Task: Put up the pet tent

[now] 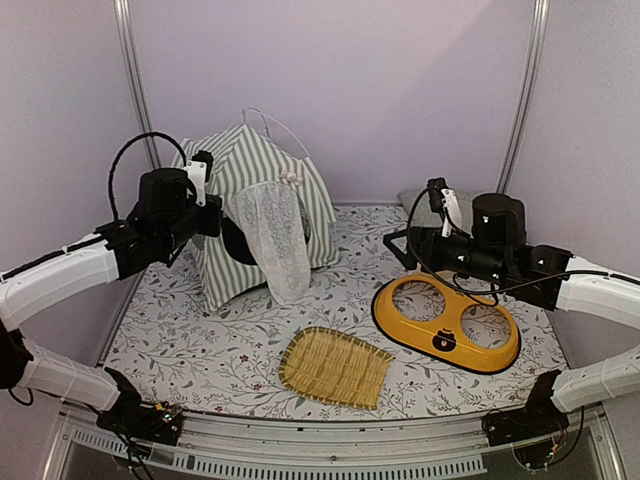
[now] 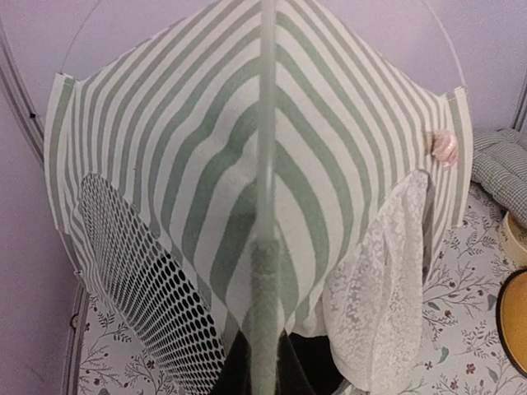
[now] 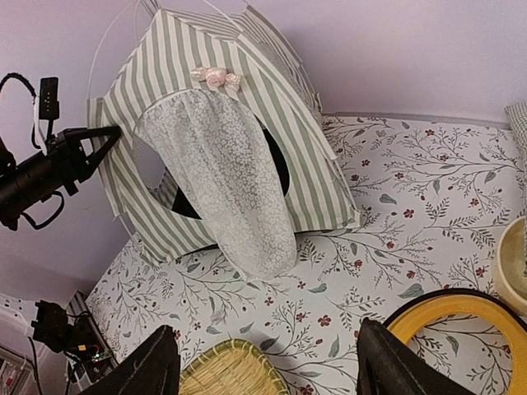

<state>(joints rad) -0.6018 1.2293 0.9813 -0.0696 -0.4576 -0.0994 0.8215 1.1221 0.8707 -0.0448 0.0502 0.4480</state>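
The pet tent [image 1: 262, 215] stands at the back left of the table, grey-green and white stripes, with its white lace curtain [image 1: 277, 240] hanging over the dark doorway. Thin white poles arch above its top. My left gripper [image 1: 220, 215] is shut on the tent's left side. In the left wrist view the fingers [image 2: 300, 366] pinch a striped fabric ridge [image 2: 268, 271], with a round mesh window [image 2: 140, 271] to the left. My right gripper [image 1: 396, 250] hovers open and empty right of the tent. In the right wrist view its fingers [image 3: 156, 366] are spread wide, with the tent [image 3: 198, 99] ahead.
A yellow two-hole bowl holder [image 1: 447, 322] lies at the right. A woven bamboo tray [image 1: 335, 366] lies front centre. A gingham cushion [image 1: 428, 205] sits at the back right by the wall. A cream bowl [image 3: 515, 263] shows at the right wrist view's edge.
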